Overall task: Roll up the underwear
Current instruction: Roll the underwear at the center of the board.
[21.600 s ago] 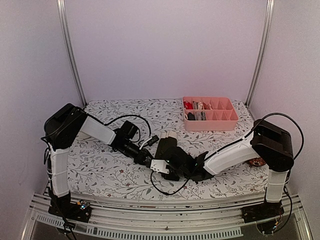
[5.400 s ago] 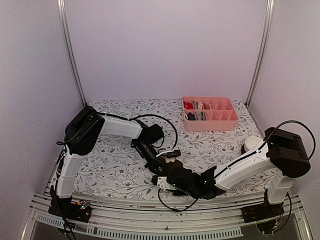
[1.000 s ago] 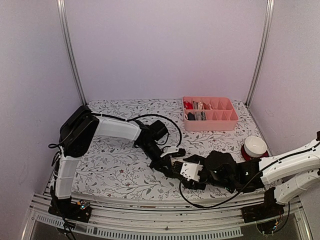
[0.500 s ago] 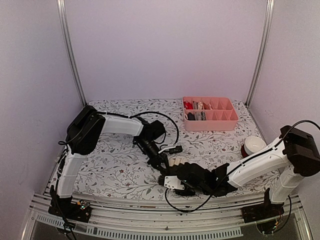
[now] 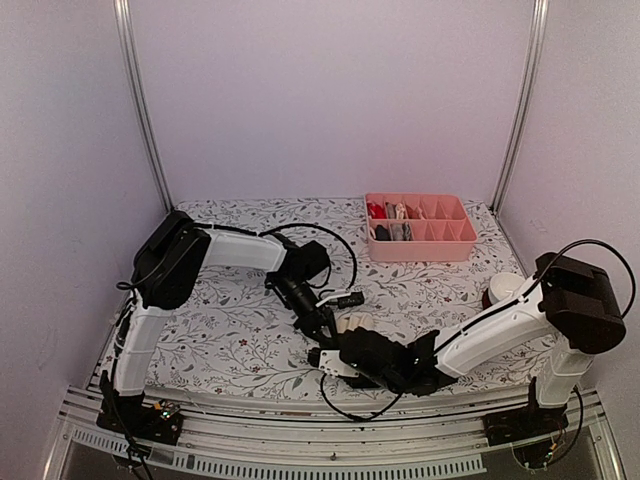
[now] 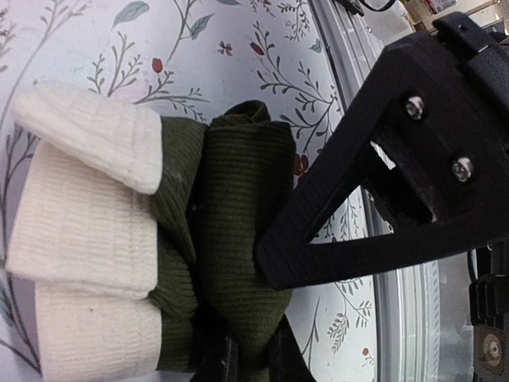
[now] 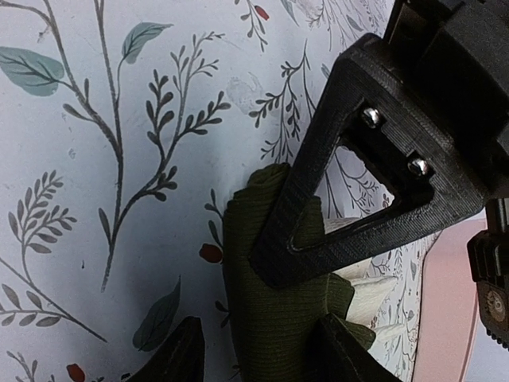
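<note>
The olive underwear point(image 6: 238, 239), bunched into a thick ribbed fold with its cream band point(image 6: 79, 239) doubled alongside, lies on the flowered tablecloth point(image 5: 230, 320), well in front of the pink tray point(image 5: 420, 250) and a little to that tray's left.

From my left wrist camera, the left gripper point(image 6: 242, 362) pinches the olive cloth, its two fingers drawn close with a ridge of fabric between them. My right wrist view shows the right gripper point(image 7: 262, 358) straddling the same fold from the side farther from the tray. Its jaws are parted, one finger touching the cloth and the other just clear of it, with bare tablecloth showing in the gap.

From above, both arms meet at the garment. In the tray's left compartments sit small red, dark and pale cloths point(image 5: 390, 222).
</note>
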Controlling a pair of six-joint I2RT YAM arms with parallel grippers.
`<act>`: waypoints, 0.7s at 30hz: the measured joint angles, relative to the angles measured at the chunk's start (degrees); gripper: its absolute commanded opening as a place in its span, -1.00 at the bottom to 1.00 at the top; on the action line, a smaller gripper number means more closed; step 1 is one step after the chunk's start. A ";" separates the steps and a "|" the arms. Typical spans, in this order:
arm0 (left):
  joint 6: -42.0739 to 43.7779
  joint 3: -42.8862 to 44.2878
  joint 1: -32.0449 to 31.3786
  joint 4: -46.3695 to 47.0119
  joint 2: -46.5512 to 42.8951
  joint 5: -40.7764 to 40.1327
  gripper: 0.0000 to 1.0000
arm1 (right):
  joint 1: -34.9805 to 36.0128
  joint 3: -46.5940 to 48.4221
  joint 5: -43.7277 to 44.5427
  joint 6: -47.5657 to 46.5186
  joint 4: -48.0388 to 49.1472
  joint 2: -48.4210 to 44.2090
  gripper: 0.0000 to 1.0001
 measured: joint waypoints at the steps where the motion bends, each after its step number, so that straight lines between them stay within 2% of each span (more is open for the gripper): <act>1: 0.00 0.00 0.00 0.00 0.02 0.02 -1.00 | -0.02 0.00 0.37 0.00 0.09 0.09 0.00; 5: 0.00 0.00 0.00 0.00 0.02 0.04 -1.00 | -0.37 0.00 1.33 0.00 0.35 0.33 -0.02; 8: -0.02 0.00 0.00 0.00 0.02 0.02 -1.00 | -0.81 0.04 1.77 0.00 0.66 0.72 -0.25; 12: -0.02 0.00 0.00 0.04 0.02 0.02 -1.00 | -1.25 0.66 2.19 0.13 0.09 1.73 -0.72; 14: -0.02 0.00 0.00 0.04 0.02 -0.02 -1.00 | -1.27 0.92 2.23 0.13 -0.26 1.92 -0.87; 15: -0.02 0.00 0.00 0.02 0.02 -0.07 -0.94 | -1.29 1.14 2.23 0.28 -0.61 1.92 -0.91; 18: -0.02 -0.02 0.11 0.04 0.02 -0.17 -0.57 | -1.31 1.66 1.95 0.46 -1.64 1.92 -0.93; 21: -0.17 -0.57 0.11 0.72 -0.33 -0.96 0.10 | -1.64 2.19 0.55 0.98 -2.67 1.90 -0.93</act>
